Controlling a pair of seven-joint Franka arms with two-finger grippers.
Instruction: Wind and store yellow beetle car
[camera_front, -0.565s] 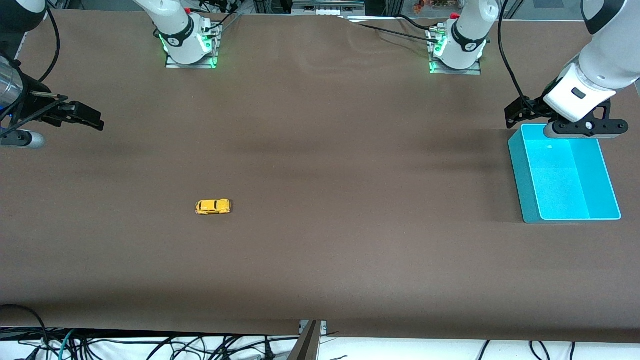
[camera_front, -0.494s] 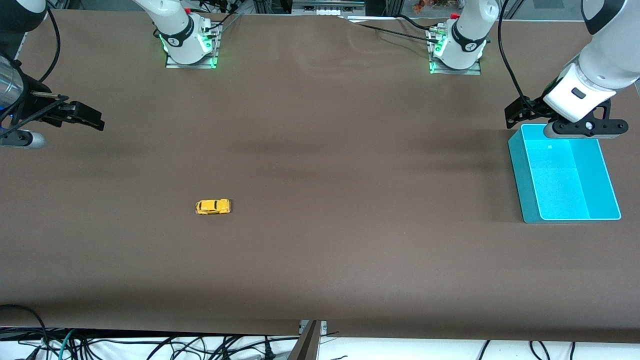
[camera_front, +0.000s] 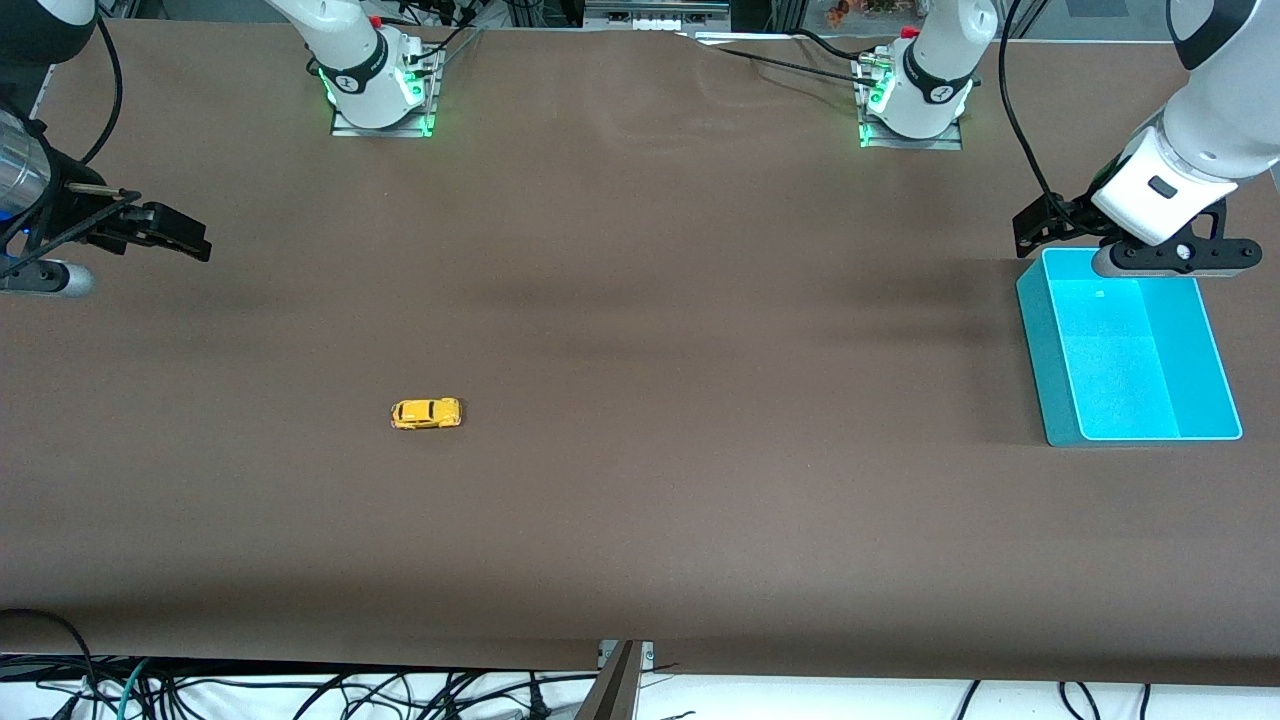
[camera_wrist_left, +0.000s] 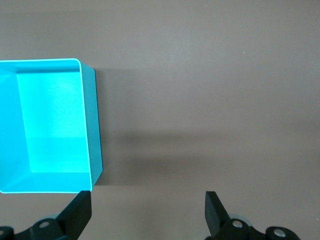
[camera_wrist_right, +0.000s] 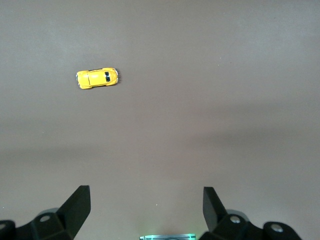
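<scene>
Seen from the front camera, the right gripper (camera_front: 170, 232) hangs in the air over the bare brown table (camera_front: 640, 500) at the right arm's end, at about nine o'clock in that view. Its two fingers stand wide apart with nothing between them; the right wrist view shows the dark fingertips (camera_wrist_right: 80, 202) spread over empty tabletop.

The yellow beetle car (camera_front: 426, 413) sits on its wheels on the table, alone, at roughly eight o'clock from the table's middle, toward the right arm's end. It is well apart from both grippers. In the right wrist view the car (camera_wrist_right: 97, 78) lies lengthwise across the picture, dark windows showing.

The cyan bin (camera_front: 1130, 355) stands at about three o'clock, at the left arm's end, open side up and with nothing in it.

The left gripper (camera_front: 1040, 222) hovers over the table just beside the bin's corner nearest the arm bases. Its fingers (camera_wrist_left: 214, 209) are spread apart and hold nothing.
</scene>
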